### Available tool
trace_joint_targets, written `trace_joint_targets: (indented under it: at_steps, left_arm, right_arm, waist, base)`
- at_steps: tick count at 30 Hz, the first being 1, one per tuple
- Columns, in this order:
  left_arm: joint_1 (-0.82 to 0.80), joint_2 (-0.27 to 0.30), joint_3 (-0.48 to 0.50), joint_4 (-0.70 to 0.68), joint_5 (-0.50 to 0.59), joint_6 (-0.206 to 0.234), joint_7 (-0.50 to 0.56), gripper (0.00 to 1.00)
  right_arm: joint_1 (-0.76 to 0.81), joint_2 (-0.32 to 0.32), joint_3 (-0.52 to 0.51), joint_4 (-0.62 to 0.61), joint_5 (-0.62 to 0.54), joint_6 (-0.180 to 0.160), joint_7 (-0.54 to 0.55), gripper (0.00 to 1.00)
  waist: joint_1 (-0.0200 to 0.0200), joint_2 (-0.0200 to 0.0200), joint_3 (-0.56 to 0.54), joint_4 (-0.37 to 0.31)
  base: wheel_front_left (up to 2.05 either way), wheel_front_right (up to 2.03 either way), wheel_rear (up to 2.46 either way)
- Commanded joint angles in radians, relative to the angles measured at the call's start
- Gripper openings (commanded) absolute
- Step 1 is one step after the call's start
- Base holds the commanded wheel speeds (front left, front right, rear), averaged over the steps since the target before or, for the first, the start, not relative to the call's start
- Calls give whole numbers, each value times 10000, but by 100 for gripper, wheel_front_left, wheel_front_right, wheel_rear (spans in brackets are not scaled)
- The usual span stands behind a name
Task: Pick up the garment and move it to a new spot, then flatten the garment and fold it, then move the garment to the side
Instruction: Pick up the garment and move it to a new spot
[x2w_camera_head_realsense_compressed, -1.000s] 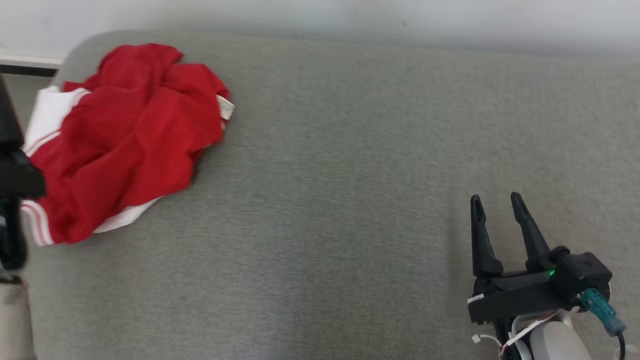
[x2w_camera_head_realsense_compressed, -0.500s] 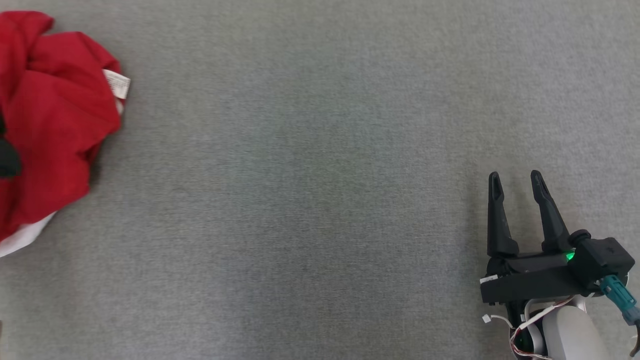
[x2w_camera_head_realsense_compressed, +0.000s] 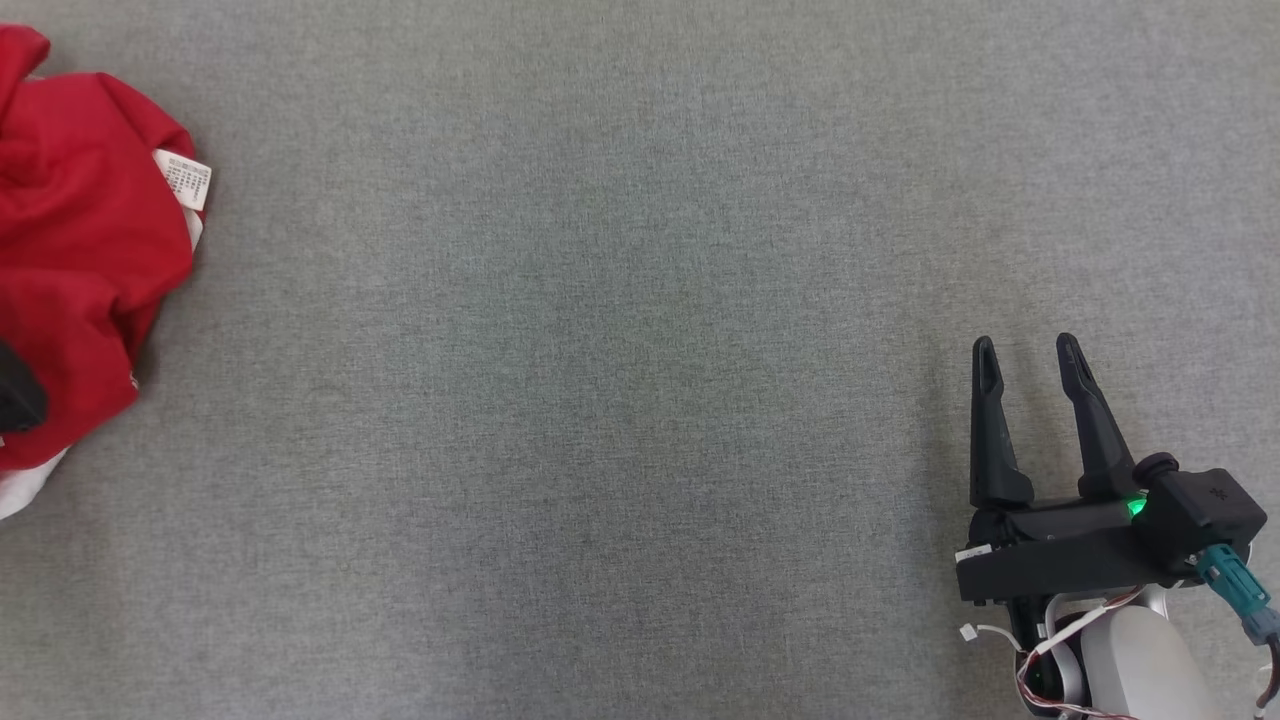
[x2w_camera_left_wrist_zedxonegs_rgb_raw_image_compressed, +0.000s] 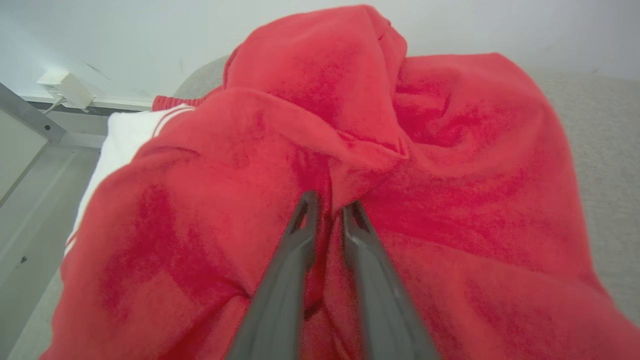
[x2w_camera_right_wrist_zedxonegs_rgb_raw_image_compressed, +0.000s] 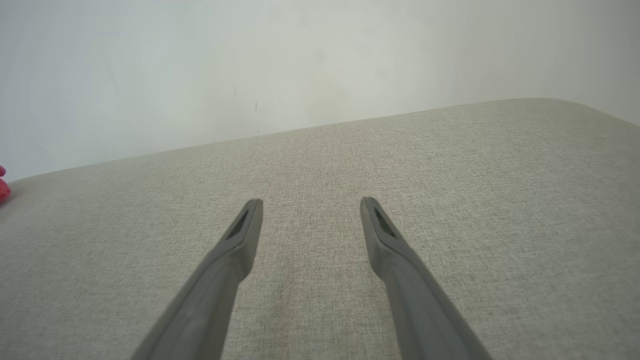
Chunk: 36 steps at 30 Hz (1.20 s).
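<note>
The garment (x2w_camera_head_realsense_compressed: 80, 270) is lying bunched in a red heap by the far left corner of the grey cushion (x2w_camera_head_realsense_compressed: 640, 400), its white care label (x2w_camera_head_realsense_compressed: 183, 178) poking out on the side facing the middle and its white trim (x2w_camera_left_wrist_zedxonegs_rgb_raw_image_compressed: 125, 140) hanging toward the left edge. In the left wrist view the left gripper (x2w_camera_left_wrist_zedxonegs_rgb_raw_image_compressed: 331, 205) is pinching a raised ridge of the red cloth. Its fingers (x2w_camera_left_wrist_zedxonegs_rgb_raw_image_compressed: 285, 280) are standing nearly together with the fold caught between the tips, and the rest of the fabric is spreading out on both sides of them. The right gripper (x2w_camera_head_realsense_compressed: 1027, 345) is hovering wide open over bare cushion near the front right corner, well apart from the cloth and holding nothing. The pick-up looks to be the step in hand, and doing it well likely means getting a full bite before lifting — a pinch this thin could slide off a loose top layer. A straight lift would let the heap hang free, and the open middle of the cushion looks a fair spot for setting it down.
</note>
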Motion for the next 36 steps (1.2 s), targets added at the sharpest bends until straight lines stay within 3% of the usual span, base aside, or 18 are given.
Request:
trace_joint_targets:
  at_steps: [1, 12, 19, 28, 36]
  left_arm:
    - [-180, 105, -28, 155, 87, -31, -399, 0]
    - [-933, 370, -301, -114, 362, -59, -2127, 0]
    - [-1880, 297, -1004, -1620, 681, -152, -2154, 0]
    - [-3168, -485, -2499, -4401, 559, -282, -1094, 0]
    - [-2730, -1699, -3634, -5045, 145, -272, -771, 0]
  right_arm:
    - [-26, -9, 3, 57, 74, -25, -46, 100]
    - [310, -9, 112, 316, 384, -25, -30, 100]
    - [597, -9, 164, 497, 768, -25, -30, 100]
    - [789, -9, 205, 582, 1294, -25, -30, 100]
    - [748, -8, 383, 627, 1635, -25, -29, 100]
  waist:
    - [0, -2, -141, 22]
    - [0, -2, -1244, 303]
    - [0, -2, -2054, 221]
    - [0, -2, -2503, -828]
    - [0, -2, -2502, -2021]
  base:
    - [0, 0, 0]
    - [0, 0, 0]
    - [0, 0, 0]
    - [0, 0, 0]
    - [0, 0, 0]
